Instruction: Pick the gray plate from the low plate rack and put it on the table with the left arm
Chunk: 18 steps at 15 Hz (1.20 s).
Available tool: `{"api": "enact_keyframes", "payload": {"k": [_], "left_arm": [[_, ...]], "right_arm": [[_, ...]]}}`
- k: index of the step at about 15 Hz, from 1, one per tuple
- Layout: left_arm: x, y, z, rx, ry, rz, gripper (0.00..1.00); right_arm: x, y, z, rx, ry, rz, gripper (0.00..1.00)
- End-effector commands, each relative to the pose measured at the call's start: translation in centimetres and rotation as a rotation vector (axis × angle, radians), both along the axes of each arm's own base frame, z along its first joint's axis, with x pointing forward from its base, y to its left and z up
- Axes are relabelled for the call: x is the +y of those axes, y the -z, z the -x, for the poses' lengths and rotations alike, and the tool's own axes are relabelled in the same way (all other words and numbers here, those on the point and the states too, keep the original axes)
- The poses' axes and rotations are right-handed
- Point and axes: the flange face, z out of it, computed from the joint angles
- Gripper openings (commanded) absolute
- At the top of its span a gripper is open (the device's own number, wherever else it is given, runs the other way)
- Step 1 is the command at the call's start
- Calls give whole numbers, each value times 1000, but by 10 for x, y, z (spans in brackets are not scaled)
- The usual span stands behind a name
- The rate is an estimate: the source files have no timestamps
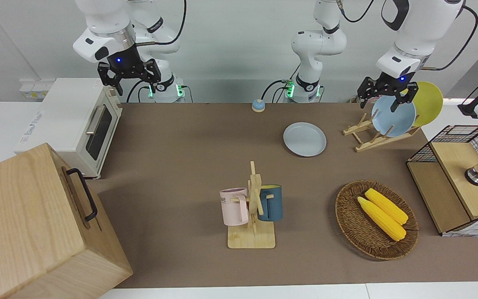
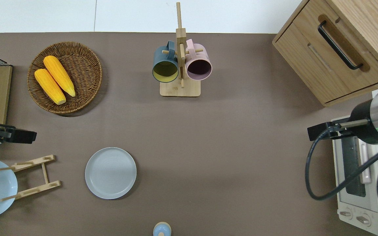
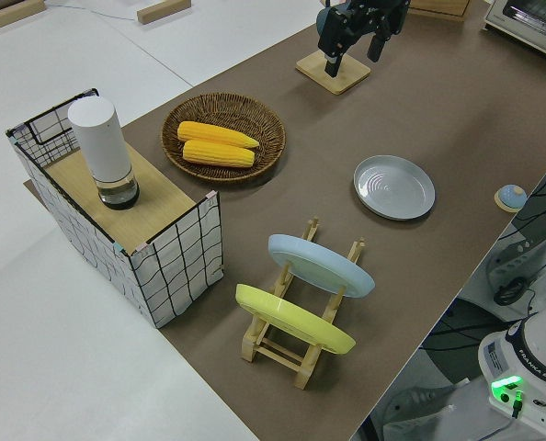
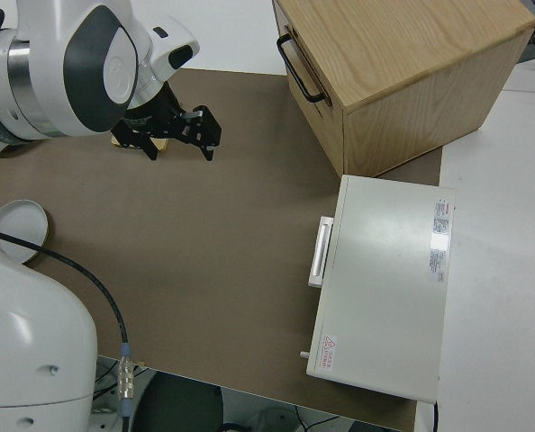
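Since the round pale blue-gray plate [image 2: 110, 172] already lies flat on the brown matte table [image 2: 235, 137], just beside the low light-wood plate rack [image 2: 33, 177] on the side toward the right arm's end, the placement is judged done. It is set clear of the pegs, nothing touching it. On the rack, a clearer blue plate [image 1: 393, 116] and a yellow plate [image 1: 428, 103] are left leaning in the slanted pegs. The left arm's black two-finger gripper [image 1: 385, 94] is held up in the air with fingers spread and nothing between them, consistent with release and pull-away. The right gripper [image 1: 128, 76] is parked, also spread and empty. A wicker basket [image 2: 87, 59] with two corn cobs sits farther from the robots.
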Motion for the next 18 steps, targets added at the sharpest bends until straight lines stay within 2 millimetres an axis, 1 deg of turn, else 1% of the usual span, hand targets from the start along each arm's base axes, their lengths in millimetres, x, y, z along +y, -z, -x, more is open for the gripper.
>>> {"api": "enact_keyframes", "payload": {"k": [1,2,8,9,11,12,18], "left_arm": [[-12,-8,2,8,26,-94,991],[-16,-10,2,5,28,-95,991],[-15,-8,6,41,42,-87,993],[-16,-7,7,43,40,-73,995],[-10,-8,7,41,11,18,995],[-10,-10,9,38,9,39,993],[-11,-13,10,30,11,35,995]], "right_arm": [[-1,-3,2,6,2,-9,990],[-1,-3,2,6,2,-9,990],[-1,-3,2,6,2,-9,990],[-1,-3,2,6,2,-9,990],[-1,-3,2,6,2,-9,987],[-1,-3,2,6,2,-9,987],[-1,-3,2,6,2,-9,987]]}}
